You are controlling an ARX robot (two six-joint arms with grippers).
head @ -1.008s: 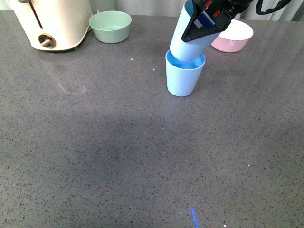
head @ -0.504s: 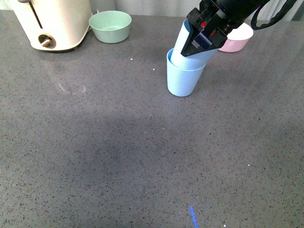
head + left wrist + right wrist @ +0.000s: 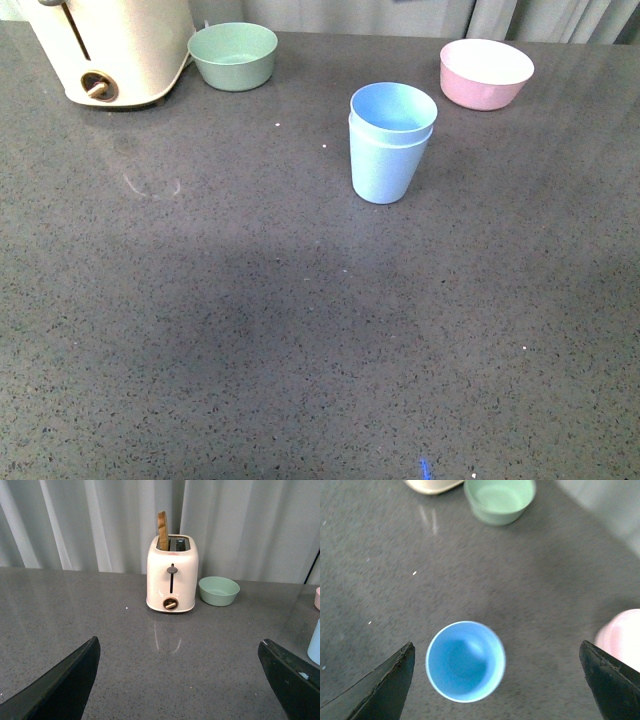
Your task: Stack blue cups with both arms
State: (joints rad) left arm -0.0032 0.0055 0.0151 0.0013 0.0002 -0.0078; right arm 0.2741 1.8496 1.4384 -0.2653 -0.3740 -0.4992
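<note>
Two pale blue cups [image 3: 390, 145] stand nested one inside the other on the grey counter, upright, right of centre towards the back. Neither arm shows in the front view. The right wrist view looks down from above into the top cup [image 3: 465, 661]; my right gripper [image 3: 497, 680] is open, its black fingers [image 3: 390, 687] spread wide of the cup and not touching it. My left gripper [image 3: 180, 677] is open over bare counter, with a sliver of the blue cups [image 3: 315, 642] at the picture's edge.
A cream toaster [image 3: 110, 50] stands at the back left with a brown slice in its slot [image 3: 163, 530]. A sage-green bowl [image 3: 232, 55] sits beside it. A pink bowl [image 3: 486, 72] with a white inside sits at the back right.
The right gripper has let go of the upper cup and drawn up out of the front view. The upper cup, tilted before, now sits straight inside the lower one.
</note>
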